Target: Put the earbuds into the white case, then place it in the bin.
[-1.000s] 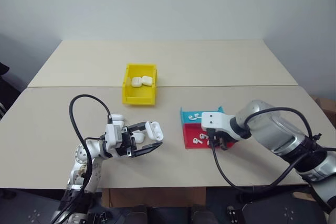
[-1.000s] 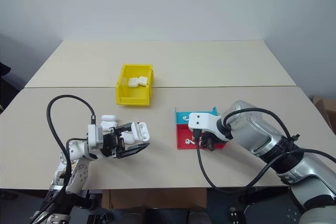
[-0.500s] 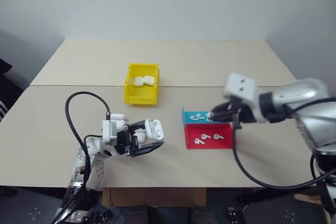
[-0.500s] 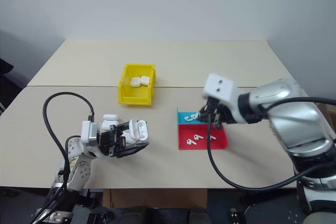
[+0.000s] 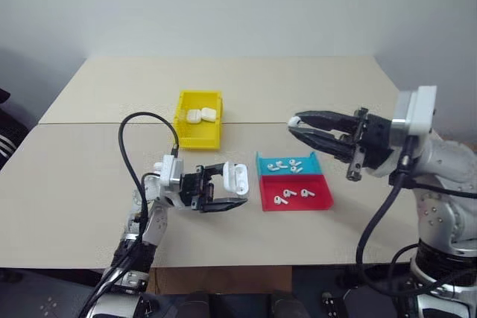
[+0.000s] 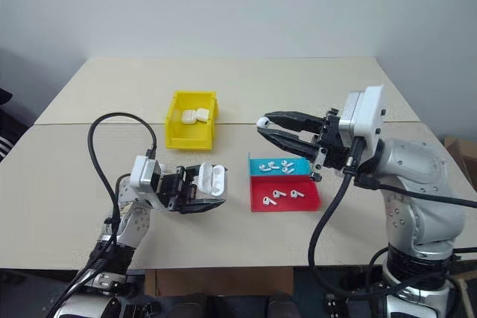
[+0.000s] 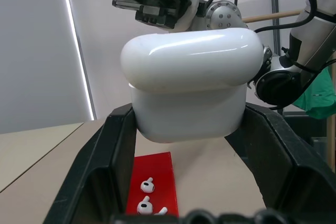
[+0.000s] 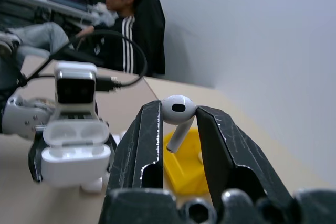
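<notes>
My left gripper (image 5: 232, 188) is shut on a white case (image 5: 238, 178) and holds it well above the table, lid open. The same case (image 7: 191, 85) sits between the black fingers (image 7: 113, 150) in the left wrist view. To its right and higher, my right gripper (image 5: 293, 123) points left, shut on one earbud (image 8: 177, 109) with the stem hanging down. Several more earbuds (image 5: 287, 164) lie in the blue tray (image 5: 313, 165), and three earbuds (image 5: 294, 195) lie in the red tray (image 5: 298, 204). The yellow bin (image 5: 197, 139) stands behind the left gripper.
Two closed white cases (image 5: 201, 115) lie inside the bin. The two trays sit one behind the other between my arms, near the front of the table. A person (image 8: 128, 19) sits in the background of the right wrist view. A black cable (image 5: 138, 128) loops above my left wrist.
My right gripper has risen from the red tray with an earbud and turned to point left. My left gripper has carried the open case a little to the right and upward.
</notes>
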Controlling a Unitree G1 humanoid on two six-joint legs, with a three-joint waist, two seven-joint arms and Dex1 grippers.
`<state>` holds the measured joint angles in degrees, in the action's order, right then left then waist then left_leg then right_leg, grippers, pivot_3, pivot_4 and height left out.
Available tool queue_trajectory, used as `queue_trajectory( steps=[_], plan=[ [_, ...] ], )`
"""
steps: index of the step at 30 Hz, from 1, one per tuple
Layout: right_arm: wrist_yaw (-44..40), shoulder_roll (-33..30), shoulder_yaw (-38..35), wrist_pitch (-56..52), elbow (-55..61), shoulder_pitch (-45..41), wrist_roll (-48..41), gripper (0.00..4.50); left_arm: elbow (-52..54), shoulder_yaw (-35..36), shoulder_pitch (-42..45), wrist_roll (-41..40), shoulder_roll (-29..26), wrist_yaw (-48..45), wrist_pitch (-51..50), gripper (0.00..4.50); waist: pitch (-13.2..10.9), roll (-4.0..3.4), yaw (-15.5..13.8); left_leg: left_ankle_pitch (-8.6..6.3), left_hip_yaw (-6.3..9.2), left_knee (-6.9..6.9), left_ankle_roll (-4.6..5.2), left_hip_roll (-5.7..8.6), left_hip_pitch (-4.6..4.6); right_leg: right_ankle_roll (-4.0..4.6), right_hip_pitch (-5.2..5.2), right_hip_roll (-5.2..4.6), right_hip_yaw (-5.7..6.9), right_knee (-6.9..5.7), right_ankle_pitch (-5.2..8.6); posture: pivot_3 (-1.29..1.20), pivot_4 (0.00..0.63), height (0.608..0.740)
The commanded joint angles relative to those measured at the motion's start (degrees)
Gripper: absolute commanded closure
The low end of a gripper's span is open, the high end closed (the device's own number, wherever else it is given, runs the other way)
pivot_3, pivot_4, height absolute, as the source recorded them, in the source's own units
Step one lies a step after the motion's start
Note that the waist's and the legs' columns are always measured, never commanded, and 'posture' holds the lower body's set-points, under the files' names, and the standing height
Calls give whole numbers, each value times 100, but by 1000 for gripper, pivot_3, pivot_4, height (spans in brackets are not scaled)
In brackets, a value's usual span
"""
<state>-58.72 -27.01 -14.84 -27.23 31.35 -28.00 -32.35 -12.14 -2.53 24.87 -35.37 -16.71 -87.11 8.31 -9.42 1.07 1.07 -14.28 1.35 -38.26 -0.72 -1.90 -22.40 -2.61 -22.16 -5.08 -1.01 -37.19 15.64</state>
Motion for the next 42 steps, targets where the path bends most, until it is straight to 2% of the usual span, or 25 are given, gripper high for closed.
queue_trajectory(
  steps=[1,8,14,28,42],
  plan=[
    [135,267,313,531,-51,19,-143,3383,285,-95,167,76,-50,94,-220,1757,0,0,-11,0,0,0,0,0,1,0,0,1,0,-1,0,0,150,740],
    [-133,406,743,1284,-398,126,-147,3383,1156,-254,94,261,-96,774,-755,1757,-1,0,-34,0,3,0,0,1,-2,0,1,-1,1,1,0,0,150,740],
    [-286,315,943,1585,-559,102,-206,3383,1664,-290,14,156,-198,940,-1024,1757,-1,-1,-16,0,2,0,0,0,2,0,1,0,0,-1,0,0,150,740],
    [-573,104,1228,2221,-591,380,-44,3383,1748,-283,-63,72,-228,1029,-1084,1757,-1,-1,-27,0,2,0,0,1,1,0,2,0,0,0,0,0,150,740],
    [-502,41,1508,2634,-896,498,272,3383,1763,-293,-113,22,-184,977,-1038,1757,-1,-1,-28,0,2,0,0,1,1,0,2,0,0,0,0,0,150,740]
  ],
)
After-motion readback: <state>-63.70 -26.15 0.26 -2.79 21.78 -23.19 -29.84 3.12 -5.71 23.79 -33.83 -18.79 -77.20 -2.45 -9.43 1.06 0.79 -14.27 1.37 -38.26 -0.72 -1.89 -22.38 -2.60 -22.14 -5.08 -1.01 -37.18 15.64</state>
